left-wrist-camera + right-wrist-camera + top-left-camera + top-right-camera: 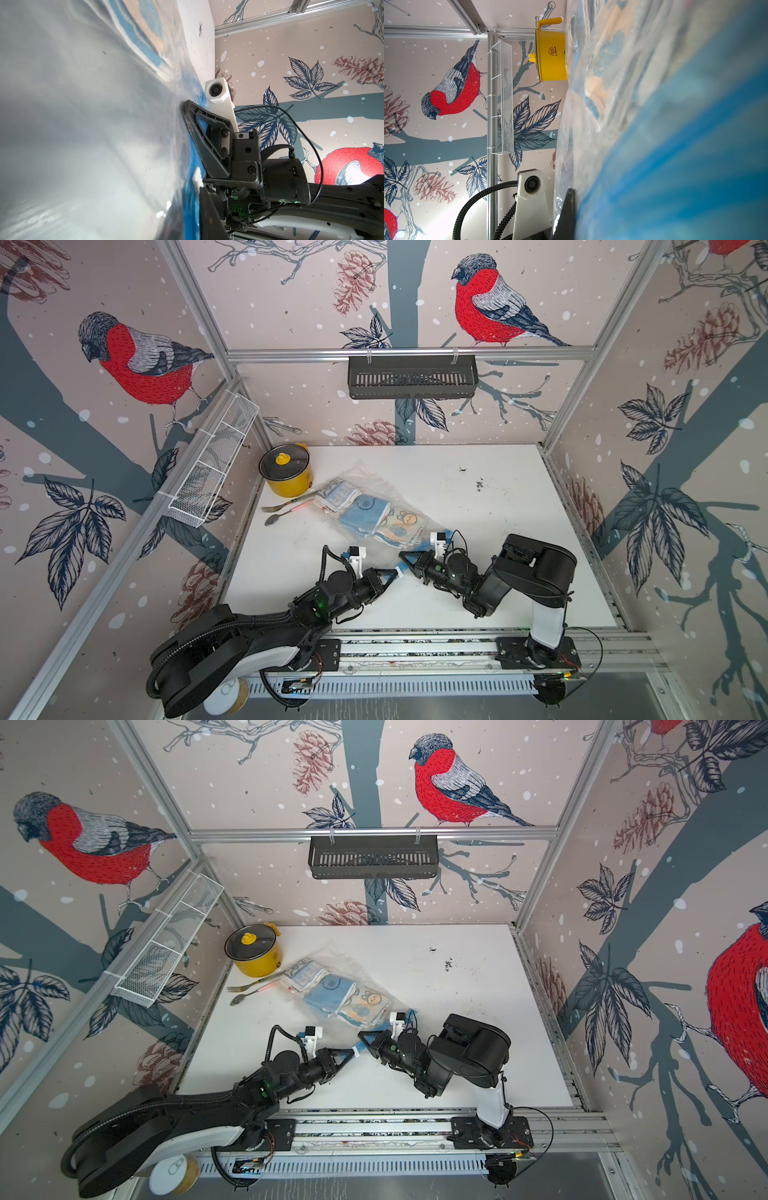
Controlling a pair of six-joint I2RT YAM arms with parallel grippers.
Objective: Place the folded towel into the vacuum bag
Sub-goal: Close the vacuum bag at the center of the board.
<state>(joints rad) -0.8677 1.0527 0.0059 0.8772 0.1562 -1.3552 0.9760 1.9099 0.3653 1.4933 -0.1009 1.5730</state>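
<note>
The clear vacuum bag [376,483] lies slantwise on the white table [498,531], seen in both top views. Three folded towels lie inside it: a white-and-blue one [337,493], a blue one [365,512] and one with a bunny print [401,526]. The bag's blue zip strip [191,158] runs along its near end. My left gripper [394,572] is closing on that strip beside a small white clip [401,569]. My right gripper [405,558] faces it, shut on the same strip [675,166] a little further along. The valve is not visible.
A yellow lidded pot [286,472] stands at the back left, near the bag's far corner. A fork [282,504] and a spoon [275,518] lie just in front of it. A white wire basket [212,466] hangs on the left wall and a black rack [411,377] on the back wall.
</note>
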